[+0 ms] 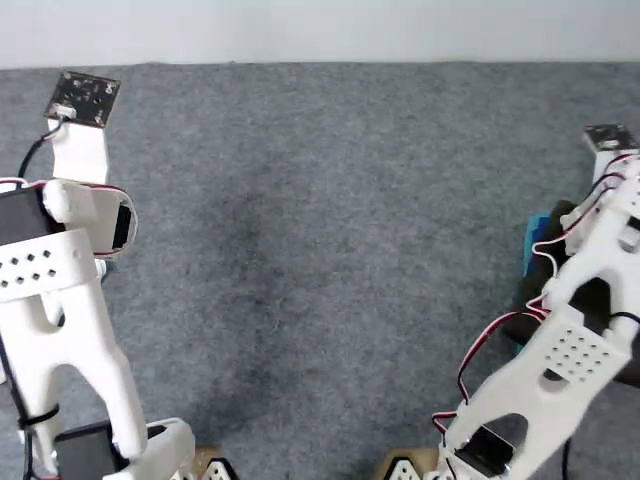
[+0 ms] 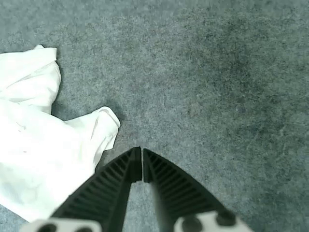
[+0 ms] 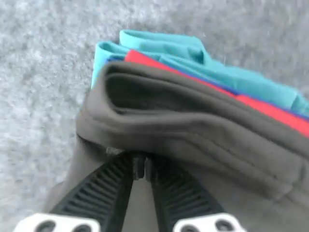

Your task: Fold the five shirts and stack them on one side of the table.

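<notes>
- The table [image 1: 330, 250] is covered in a grey, felt-like, mottled surface; a pale wall strip [image 1: 320, 30] is seen beyond its far edge.
- A white shirt [image 2: 38, 154] of thin, soft cloth lies crumpled and unfolded on the felt, with rounded lobes and deep creases. It is just beside the left gripper [image 2: 142, 164].
- The left gripper's black, ribbed fingers are pressed together at the tips, with nothing between them, above bare felt.
- A stack [image 1: 537, 245] of folded shirts sits at the table's right edge, partly hidden under the right arm [image 1: 560, 370] in the high view.
- In the stack, a dark grey shirt [image 3: 193, 125] of thick, matte cloth with a rolled fold lies on top. Below it lie a red shirt [image 3: 280, 113] and a smooth teal shirt [image 3: 193, 53].
- The right gripper [image 3: 140, 166] is clenched, with its tips at the dark grey shirt's fold; whether cloth is pinched cannot be told.
- The left arm [image 1: 60, 300] stands at the left edge, and a wide stretch of felt lies open between the two arms.
</notes>
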Motion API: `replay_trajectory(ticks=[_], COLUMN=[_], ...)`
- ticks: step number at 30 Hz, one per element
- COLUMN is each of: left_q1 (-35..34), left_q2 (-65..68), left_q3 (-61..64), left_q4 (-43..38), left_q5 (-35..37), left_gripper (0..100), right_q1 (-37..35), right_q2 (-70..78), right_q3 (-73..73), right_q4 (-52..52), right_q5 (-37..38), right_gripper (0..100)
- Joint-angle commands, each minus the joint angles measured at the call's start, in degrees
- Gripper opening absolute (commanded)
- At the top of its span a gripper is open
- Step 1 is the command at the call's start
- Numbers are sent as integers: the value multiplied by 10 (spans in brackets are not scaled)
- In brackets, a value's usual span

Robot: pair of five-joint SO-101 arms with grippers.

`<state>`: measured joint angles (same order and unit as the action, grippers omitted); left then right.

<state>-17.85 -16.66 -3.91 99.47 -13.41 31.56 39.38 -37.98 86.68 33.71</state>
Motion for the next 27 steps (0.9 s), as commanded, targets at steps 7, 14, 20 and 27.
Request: replay_trajectory(ticks=[7, 14, 20, 27], left_q1=[21, 41, 15, -92], left_q2=[-70, -88, -84, -84], left_q3=[0, 0, 44, 175], left_q4=[10, 10, 8, -70], left_q5=[-2, -2, -7, -99], left_gripper=[14, 14, 15, 99], right_q1=[29, 52, 43, 21], right_q2=[-166, -233, -364, -505], right_q3=[-46, 46, 192, 382], right_q4=[162, 162, 162, 161], right_q5=[-29, -31, -68, -110], right_gripper=[9, 9, 9, 9])
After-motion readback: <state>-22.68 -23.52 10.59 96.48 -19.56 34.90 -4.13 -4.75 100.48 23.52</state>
